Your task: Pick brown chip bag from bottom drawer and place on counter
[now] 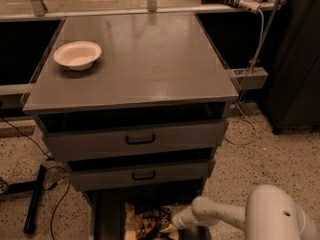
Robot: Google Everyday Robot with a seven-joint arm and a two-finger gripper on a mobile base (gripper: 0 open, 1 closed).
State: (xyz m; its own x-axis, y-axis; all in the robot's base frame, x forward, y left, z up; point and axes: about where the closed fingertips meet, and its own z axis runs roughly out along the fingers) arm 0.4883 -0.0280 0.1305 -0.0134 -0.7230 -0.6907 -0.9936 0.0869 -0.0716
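Observation:
The brown chip bag [146,221] lies in the open bottom drawer [107,216] at the lower edge of the camera view, dark brown with tan-yellow edges. My gripper [175,221] reaches in from the lower right on its white arm and is at the bag's right edge, low in the drawer. The counter [145,59] is the broad grey top of the cabinet above.
A white bowl [77,54] sits at the counter's back left. Two upper drawers with black handles [140,140] stand slightly open above the bottom drawer. A black stand leg and cables [35,199] lie on the speckled floor at left. A dark cabinet [295,59] stands at right.

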